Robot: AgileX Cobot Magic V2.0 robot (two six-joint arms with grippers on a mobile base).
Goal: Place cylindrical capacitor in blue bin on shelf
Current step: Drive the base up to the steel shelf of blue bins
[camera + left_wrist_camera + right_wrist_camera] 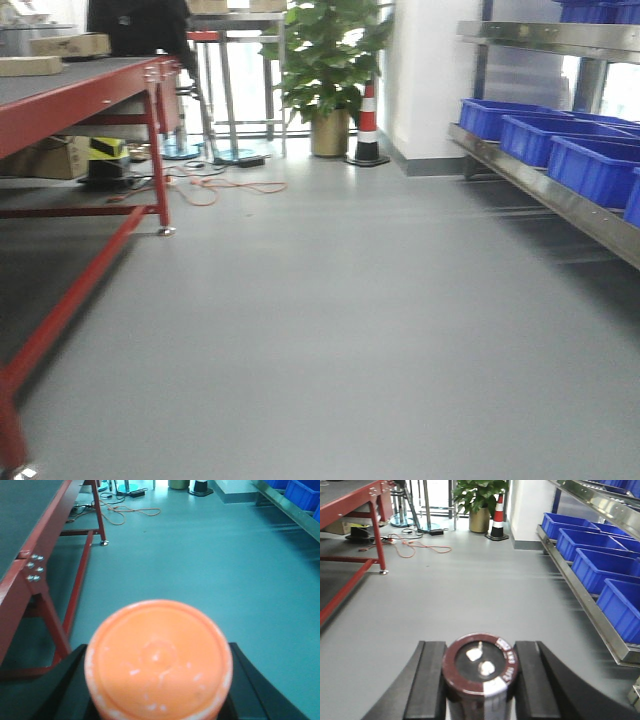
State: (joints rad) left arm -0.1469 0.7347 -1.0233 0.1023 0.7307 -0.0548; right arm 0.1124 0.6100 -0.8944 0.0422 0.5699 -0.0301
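a: where's the capacitor?

b: in the right gripper (480,682). the capacitor (479,667) stands upright between two black fingers (431,680) that press on its sides, so the jaws are only as far apart as the can is wide. its maroon rim and two metal terminals face the camera, with grey floor (470,595) beyond.

a: and the left gripper?

b: the left gripper (157,690) is closed on an orange round thing (157,655), blurred and close to the lens, with a black finger on each side.

a: the bins?

b: a row of blue bins (600,565) sits on the lower tier of the steel shelf (577,592), off to the right and well apart from the capacitor. more blue bins stand on the tier above.

a: anything in them?

b: only blue inner walls and a bit of blue bottom show. the rims hide the rest, so i cannot tell.

a: what else?

b: a red table (70,95) on the left, and a potted plant (325,60) and a striped cone (368,125) at the far end.
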